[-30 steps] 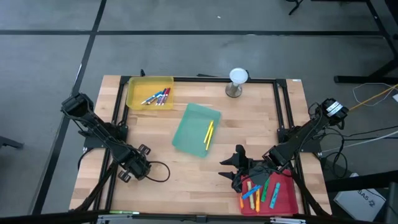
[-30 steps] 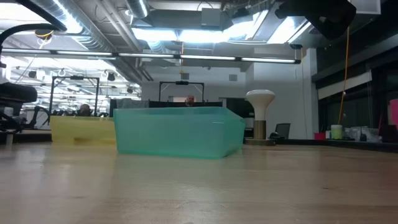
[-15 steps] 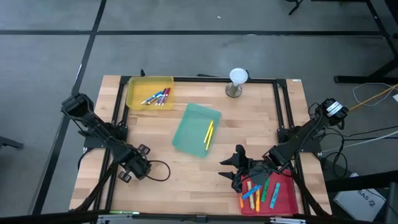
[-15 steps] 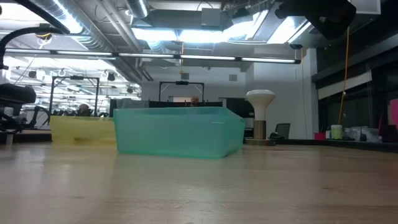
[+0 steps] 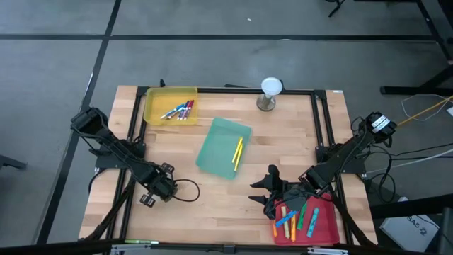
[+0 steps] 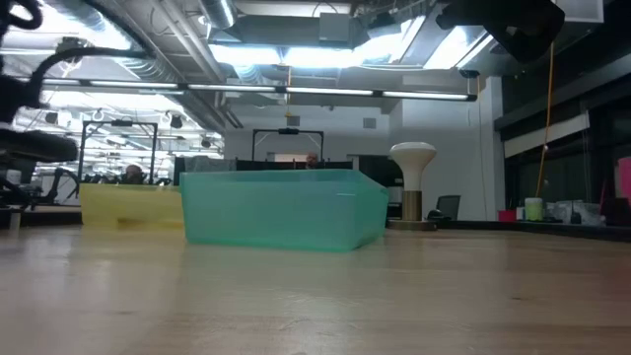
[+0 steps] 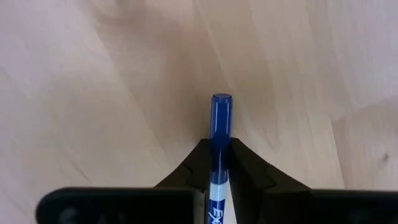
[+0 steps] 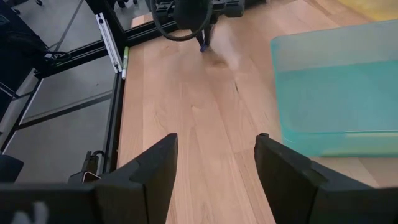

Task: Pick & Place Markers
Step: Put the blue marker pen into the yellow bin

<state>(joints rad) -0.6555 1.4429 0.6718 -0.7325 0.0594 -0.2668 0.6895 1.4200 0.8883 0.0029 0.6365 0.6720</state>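
Near table's front-left, left gripper [image 7: 214, 163] jaws clenched on blue marker [image 7: 219, 124]; right gripper [image 8: 214, 171] jaws released.

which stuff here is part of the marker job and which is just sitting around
Part of the job: blue marker clamped in the left gripper; markers in the yellow tray; yellow markers in the green tray; markers in the red tray.
Lying about: white lamp.

1. Blue marker [image 7: 220, 134]: in the left wrist view its rear barrel is visible between the closed dark fingers [image 7: 252, 177]; its printed lettering is cut off by the picture's edge.
2. Green tray [image 8: 336, 93]: cut off at the edge of the right wrist view; interior blurred.
3. Markers in the yellow tray [image 5: 170, 105]: too small to count in the high view.
4. Markers in the red tray [image 5: 327, 225]: partly hidden by the right gripper [image 5: 270, 193].
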